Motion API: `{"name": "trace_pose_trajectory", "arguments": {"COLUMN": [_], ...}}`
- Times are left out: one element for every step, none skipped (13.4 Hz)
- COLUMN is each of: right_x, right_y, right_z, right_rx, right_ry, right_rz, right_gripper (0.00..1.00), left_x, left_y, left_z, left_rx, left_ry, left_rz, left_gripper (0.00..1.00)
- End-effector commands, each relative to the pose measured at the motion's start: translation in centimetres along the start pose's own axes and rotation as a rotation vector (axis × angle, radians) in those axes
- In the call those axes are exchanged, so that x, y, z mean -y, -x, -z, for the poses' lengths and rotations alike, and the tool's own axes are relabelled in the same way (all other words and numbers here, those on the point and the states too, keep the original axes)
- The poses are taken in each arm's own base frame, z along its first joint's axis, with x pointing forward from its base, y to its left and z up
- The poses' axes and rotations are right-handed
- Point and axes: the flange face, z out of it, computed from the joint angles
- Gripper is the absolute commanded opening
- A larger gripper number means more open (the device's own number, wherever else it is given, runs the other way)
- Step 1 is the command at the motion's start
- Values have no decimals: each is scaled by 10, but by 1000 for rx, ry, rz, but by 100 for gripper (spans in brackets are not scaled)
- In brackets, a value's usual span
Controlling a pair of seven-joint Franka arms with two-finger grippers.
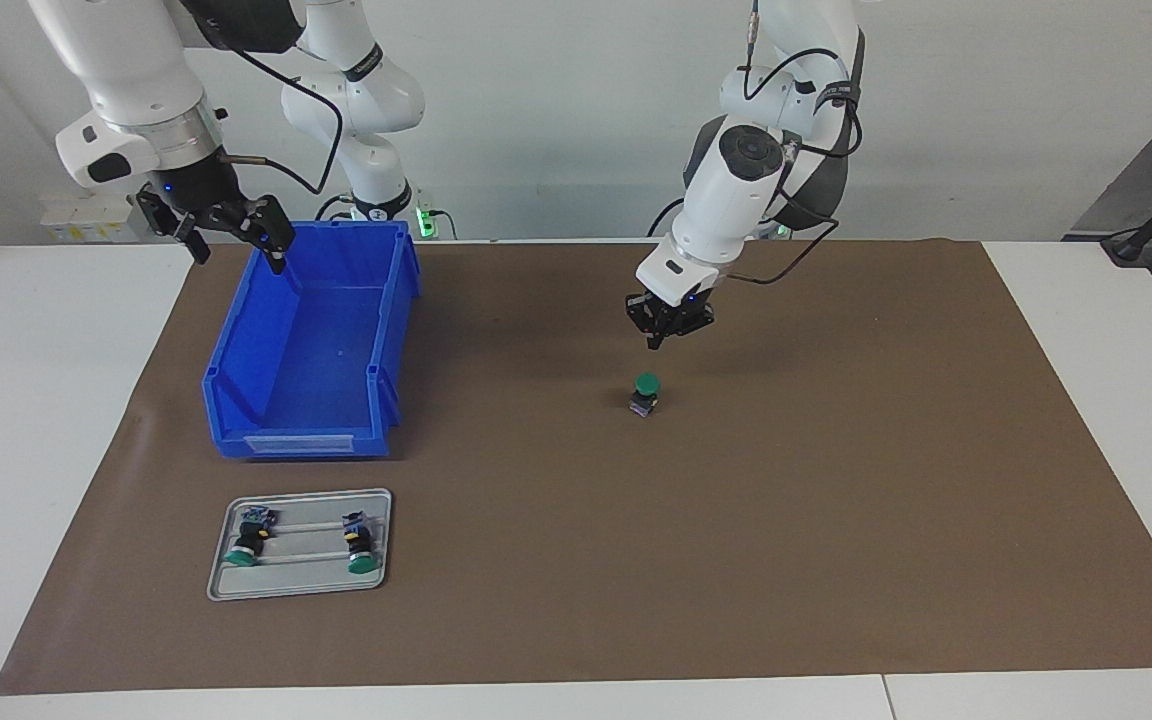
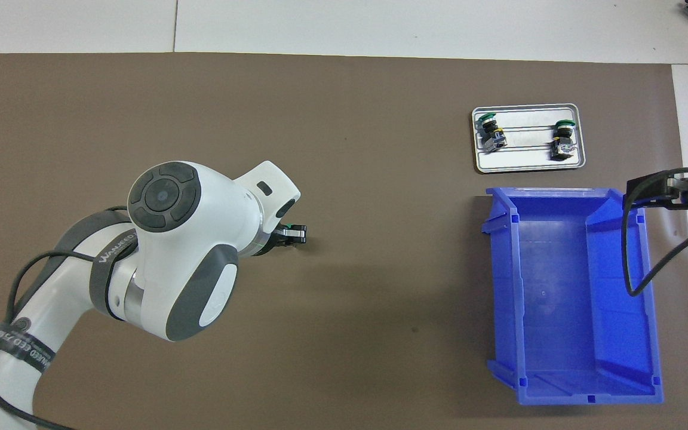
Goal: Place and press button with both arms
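Note:
One button (image 1: 645,393) stands upright on the brown mat (image 1: 836,500), green cap up, near the middle of the table. My left gripper (image 1: 657,340) hangs just above it, shut, with a small gap to the cap and nothing held. In the overhead view the left gripper (image 2: 294,234) covers that button. My right gripper (image 1: 236,245) waits open and empty in the air over the blue bin's side farthest from the robots, at the right arm's end; its fingers (image 2: 648,186) show over the bin's rim.
The blue bin (image 1: 236,345) (image 2: 559,298) sits toward the right arm's end of the table. Farther from the robots lies a grey metal tray (image 1: 301,570) (image 2: 526,158) holding two more buttons (image 1: 248,540) (image 1: 359,545) on their sides.

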Motion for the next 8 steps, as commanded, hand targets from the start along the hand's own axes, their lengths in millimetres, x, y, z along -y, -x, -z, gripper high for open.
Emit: {"name": "trace_pose_trajectory", "arguments": {"right_x": [-2, -1, -1, -1, -2, -1, -1, -2], "right_y": [2, 2, 2, 2, 2, 2, 2, 2], "right_z": [1, 2, 1, 2, 1, 1, 1, 1], "right_rx": [-5, -7, -5, -7, -5, -5, -5, -5], "right_ry": [-19, -20, -19, -20, -19, -19, -19, -19], "right_rz": [14, 15, 15, 15, 14, 15, 15, 14], "right_gripper": [100, 100, 100, 100, 100, 100, 100, 100], "left_x": [-4, -6, -13, -18, -23, -24, -22, -22], "left_y": [-6, -7, -7, -7, -7, -7, -8, -8], "left_z": [-4, -7, -14, -26, -36, -38, -41, -46], "left_rx": [-10, -9, -7, 2, -7, -13, -12, -13], "left_ry": [-26, -28, -29, -37, -56, -60, -63, -63], "left_rz": [28, 31, 45, 68, 57, 58, 62, 62], "left_gripper": [0, 0, 0, 0, 0, 0, 0, 0]}}
